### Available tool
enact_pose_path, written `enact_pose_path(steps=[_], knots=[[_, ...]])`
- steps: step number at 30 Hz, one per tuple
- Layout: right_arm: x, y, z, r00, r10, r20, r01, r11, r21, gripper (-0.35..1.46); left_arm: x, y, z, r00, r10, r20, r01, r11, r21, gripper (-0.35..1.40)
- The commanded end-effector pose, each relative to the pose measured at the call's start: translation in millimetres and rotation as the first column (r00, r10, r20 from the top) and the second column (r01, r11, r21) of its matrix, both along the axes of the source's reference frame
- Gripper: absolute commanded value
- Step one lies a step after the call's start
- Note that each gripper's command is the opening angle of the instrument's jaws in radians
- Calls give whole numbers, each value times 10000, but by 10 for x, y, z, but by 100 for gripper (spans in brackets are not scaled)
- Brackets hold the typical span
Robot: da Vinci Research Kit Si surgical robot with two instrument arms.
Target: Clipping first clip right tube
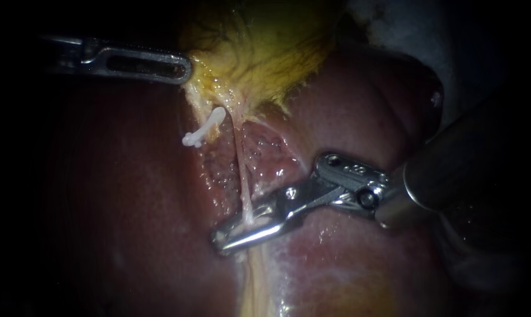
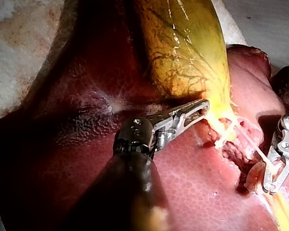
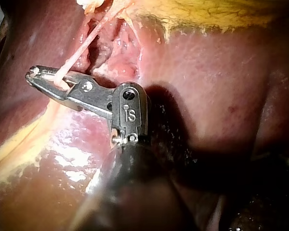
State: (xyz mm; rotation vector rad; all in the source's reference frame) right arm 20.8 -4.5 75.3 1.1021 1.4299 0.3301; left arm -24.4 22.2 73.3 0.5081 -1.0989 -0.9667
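The right tube point(image 1: 240, 170) is a thin pale strand running from the yellow gallbladder point(image 1: 259, 53) down across raw red tissue. My right instrument point(image 1: 219, 239) comes in from the right, and its slim metal jaws lie together around this tube low down. The right wrist view shows the tube point(image 3: 74, 57) entering the jaws point(image 3: 34, 72) from above. A white clip point(image 1: 203, 130) sits on the left tube beside it. My left instrument point(image 1: 186, 69) comes in from the upper left. Its slotted jaws point(image 2: 204, 105) are shut on the gallbladder's lower edge point(image 2: 216, 113).
Dark red liver point(image 1: 130, 223) surrounds the opened patch except above, where the gallbladder lies. A pale yellowish band point(image 1: 259, 282) continues below the right jaws. White cloth point(image 1: 394, 23) shows at the upper right behind the liver. The right instrument's thick dark shaft point(image 1: 464, 158) fills the right side.
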Motion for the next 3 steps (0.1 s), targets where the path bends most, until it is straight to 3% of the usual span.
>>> enact_pose_path(steps=[1,3], knots=[[0,0,0,10000,7,5,-7,10000,7,-35,0,0,0,10000,1,2,-1,10000,2,-35],[0,0,0,10000,3,3,-3,10000,7,-35,0,0,0,10000,0,1,0,10000,5,-35]])
